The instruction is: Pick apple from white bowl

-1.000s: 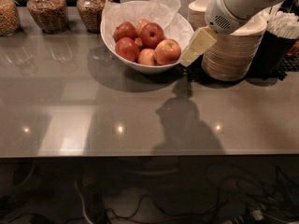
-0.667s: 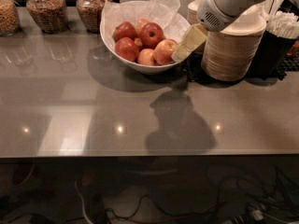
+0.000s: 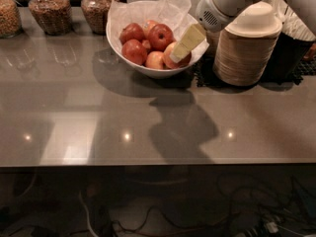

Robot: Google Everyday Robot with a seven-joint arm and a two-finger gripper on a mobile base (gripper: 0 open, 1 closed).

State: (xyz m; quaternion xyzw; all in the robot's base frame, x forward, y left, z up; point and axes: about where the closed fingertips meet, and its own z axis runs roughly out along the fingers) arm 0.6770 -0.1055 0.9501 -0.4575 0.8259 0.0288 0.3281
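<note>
Pincer (image 3: 180, 51) was shifted left over the apple (image 3: 183, 61) in the white bowl (image 3: 148, 73). Whether it was spread could not be told. Centred descent was advised.

This looks like a self-serve snack counter in an office pantry or canteen. Along the back edge of the grey bench (image 3: 148, 127) stand glass jars (image 3: 49, 11) of nuts or cereal and a paper-lined white bowl (image 3: 148, 72) of red apples (image 3: 160, 36). Near the back right corner, a tall stack of disposable bowls (image 3: 244, 53) sits beside a dark tub (image 3: 286, 58). The robot's hand (image 3: 186, 42) hangs over the white bowl's right rim. Loose cables (image 3: 237, 216) lie below the front edge.
</note>
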